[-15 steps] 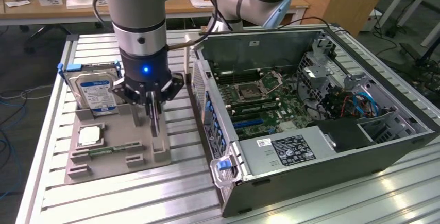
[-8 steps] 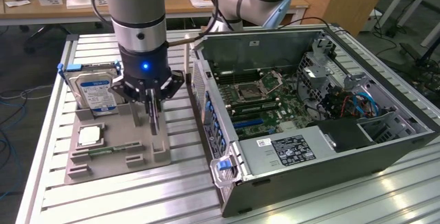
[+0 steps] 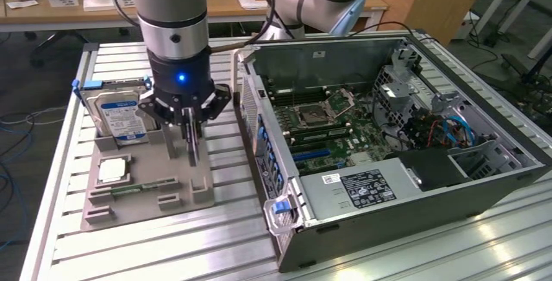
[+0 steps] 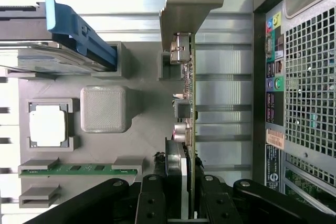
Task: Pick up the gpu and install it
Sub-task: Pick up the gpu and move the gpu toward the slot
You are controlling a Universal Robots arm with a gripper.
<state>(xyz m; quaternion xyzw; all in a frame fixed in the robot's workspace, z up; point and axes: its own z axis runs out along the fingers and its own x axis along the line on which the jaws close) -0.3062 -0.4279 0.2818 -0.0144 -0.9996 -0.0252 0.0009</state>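
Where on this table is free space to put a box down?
Free: table slats at the exterior view's lower left, before the grey tray, and lower right, before the computer case. Crowded: the tray, the gripper holding the gpu, and the narrow strip between tray and case.

The tray (image 3: pixel 151 165) is plain grey. On it, the drive (image 3: pixel 121 118) wears a blue-and-white label, the chip (image 3: pixel 114 171) is silver-white, and the memory stick (image 4: pixel 79 169) is green. The gpu (image 4: pixel 191 93) shows a green edge and a silver bracket. Beside the tray, the black case (image 4: pixel 310 77) has a grid-perforated back.
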